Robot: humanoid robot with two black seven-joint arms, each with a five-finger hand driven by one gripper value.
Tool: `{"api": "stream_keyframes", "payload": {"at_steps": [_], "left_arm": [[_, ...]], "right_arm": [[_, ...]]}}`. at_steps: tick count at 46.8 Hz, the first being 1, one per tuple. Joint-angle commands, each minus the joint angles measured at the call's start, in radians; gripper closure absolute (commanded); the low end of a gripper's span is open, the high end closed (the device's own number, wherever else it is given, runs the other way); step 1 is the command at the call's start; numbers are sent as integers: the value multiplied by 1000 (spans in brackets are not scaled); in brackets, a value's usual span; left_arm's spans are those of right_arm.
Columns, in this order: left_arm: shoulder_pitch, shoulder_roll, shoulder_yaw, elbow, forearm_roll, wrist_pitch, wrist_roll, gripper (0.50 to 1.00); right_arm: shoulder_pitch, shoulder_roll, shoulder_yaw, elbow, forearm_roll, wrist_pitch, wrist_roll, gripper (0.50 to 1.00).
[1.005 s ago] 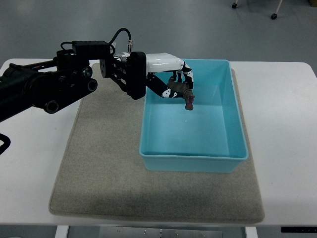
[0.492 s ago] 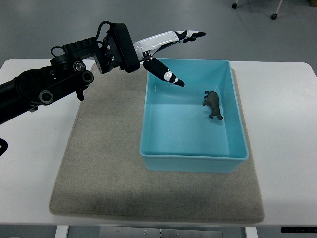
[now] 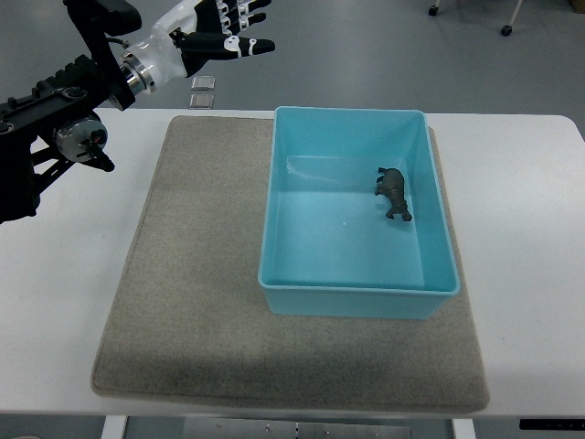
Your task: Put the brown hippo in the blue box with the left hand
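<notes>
So the fingers (image 3: 239, 27) on the left hand (image 3: 212, 35) are stretched out pretty much flat and loose, pointing off to the side, and they've got nothing in them. That hand is hanging up in the air past the far edge of the table (image 3: 55, 274), with its black arm (image 3: 55, 119) running back down toward the left side of the view.

Down and across from those fingertips, well apart from them, sits the blue box (image 3: 439, 219) on a grey mat (image 3: 183, 302). The brown hippo (image 3: 393, 191) is inside the box, lying on the bottom over by the wall farthest from the hand, roughly halfway along that wall. Can't really tell if it's upright on its legs or tipped over, it's too small to make out.

Just below the fingers, on the floor beyond the table edge, there are a couple of small square tiles (image 3: 203, 91).
</notes>
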Motion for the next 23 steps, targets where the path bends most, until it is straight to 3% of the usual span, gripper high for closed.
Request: {"api": "stream_keyframes", "payload": {"at_steps": [1, 5, 10, 23], "left_arm": [[29, 19, -16, 12, -53, -56, 49, 500], [64, 34, -48, 34, -195, -93, 132, 500], [105, 46, -93, 64, -353, -145, 283, 500], [217, 34, -341, 135, -455, -218, 514, 500]], "right_arm": [[0, 0, 0, 0, 0, 0, 0, 564], [0, 0, 0, 0, 0, 0, 0, 564], [0, 0, 0, 0, 0, 0, 0, 564], [0, 0, 0, 0, 0, 0, 0, 564]]}}
